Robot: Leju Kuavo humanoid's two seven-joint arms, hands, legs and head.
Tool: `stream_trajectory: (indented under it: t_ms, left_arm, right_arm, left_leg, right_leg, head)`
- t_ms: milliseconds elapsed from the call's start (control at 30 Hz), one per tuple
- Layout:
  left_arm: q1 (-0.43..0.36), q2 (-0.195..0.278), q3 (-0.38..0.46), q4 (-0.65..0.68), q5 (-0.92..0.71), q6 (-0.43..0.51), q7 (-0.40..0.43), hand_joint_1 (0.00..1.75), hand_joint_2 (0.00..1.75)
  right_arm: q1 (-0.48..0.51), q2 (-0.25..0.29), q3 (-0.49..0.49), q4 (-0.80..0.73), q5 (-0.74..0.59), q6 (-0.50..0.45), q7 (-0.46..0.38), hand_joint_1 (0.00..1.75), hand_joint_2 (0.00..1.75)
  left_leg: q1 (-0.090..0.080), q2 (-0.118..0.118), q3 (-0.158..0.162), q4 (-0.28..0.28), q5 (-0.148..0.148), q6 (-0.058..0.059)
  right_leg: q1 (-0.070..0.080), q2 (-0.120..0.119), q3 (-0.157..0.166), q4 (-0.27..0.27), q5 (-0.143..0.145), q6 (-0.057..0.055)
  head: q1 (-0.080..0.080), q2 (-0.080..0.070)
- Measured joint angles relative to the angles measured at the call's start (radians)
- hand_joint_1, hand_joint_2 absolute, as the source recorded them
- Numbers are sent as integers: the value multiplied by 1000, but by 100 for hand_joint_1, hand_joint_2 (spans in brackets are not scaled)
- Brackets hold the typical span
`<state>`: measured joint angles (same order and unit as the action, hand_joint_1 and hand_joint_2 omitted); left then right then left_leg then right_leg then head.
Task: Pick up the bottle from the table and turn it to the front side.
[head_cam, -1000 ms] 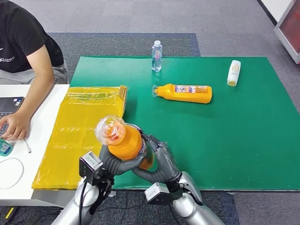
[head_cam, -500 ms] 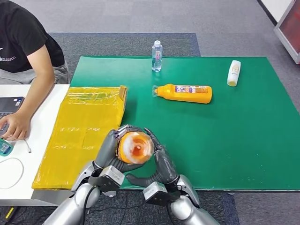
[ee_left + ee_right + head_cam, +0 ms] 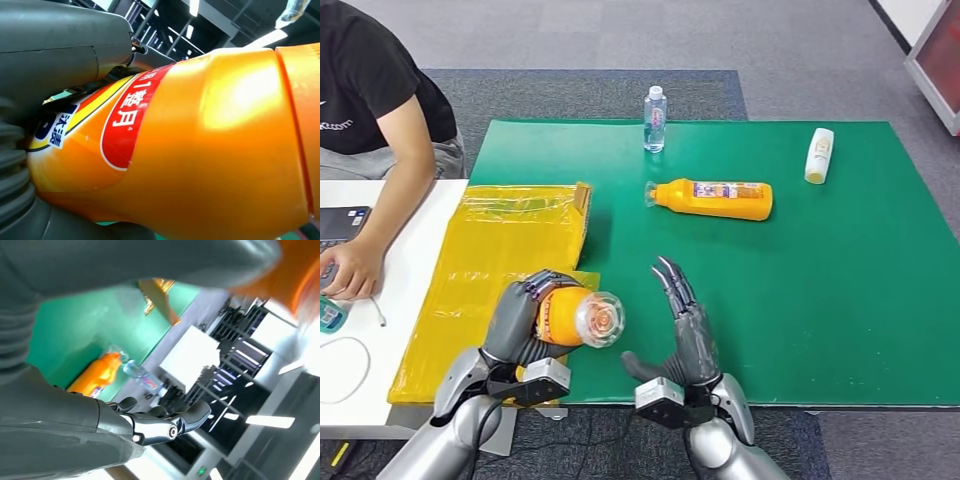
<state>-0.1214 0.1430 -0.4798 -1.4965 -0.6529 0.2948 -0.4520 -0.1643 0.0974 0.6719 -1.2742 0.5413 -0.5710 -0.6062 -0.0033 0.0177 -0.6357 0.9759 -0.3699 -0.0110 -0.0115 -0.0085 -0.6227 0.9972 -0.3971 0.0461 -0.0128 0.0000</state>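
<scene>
So the left robot hand (image 3: 518, 318) had its fingers wrapped round the orange bottle (image 3: 569, 316), holding it off the desk (image 3: 788, 300) in the lower left of the head view, clear cap end pointing toward the middle of the frame. In the left wrist view the bottle (image 3: 211, 145) was right up against the camera, and you could see a red and yellow label with some characters on it. The right robot hand (image 3: 684, 325) was released, fingers spread and pointing up, just beside the bottle but not touching it, low center of the frame.

Further back on the green mat, a second orange bottle (image 3: 712, 199) lay on its side near the upper middle, a small water bottle (image 3: 654, 119) stood upright behind it, and a white bottle (image 3: 818, 155) lay toward the upper right. A piece of cardboard covered in yellow tape lay on the left, and a person (image 3: 373, 110) was at the upper left corner.
</scene>
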Motion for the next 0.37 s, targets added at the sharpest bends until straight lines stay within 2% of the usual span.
stream_trajectory:
  t_ms: [367]
  left_arm:
    - [45, 15, 25, -10, -53, 43, 6, 175, 175]
  right_arm:
    - [20, 14, -50, 13, -26, 12, 4, 0, 0]
  left_leg:
    - [0, 0, 0, 0, 0, -1]
  right_leg:
    - [0, 0, 0, 0, 0, -1]
  head:
    - [0, 0]
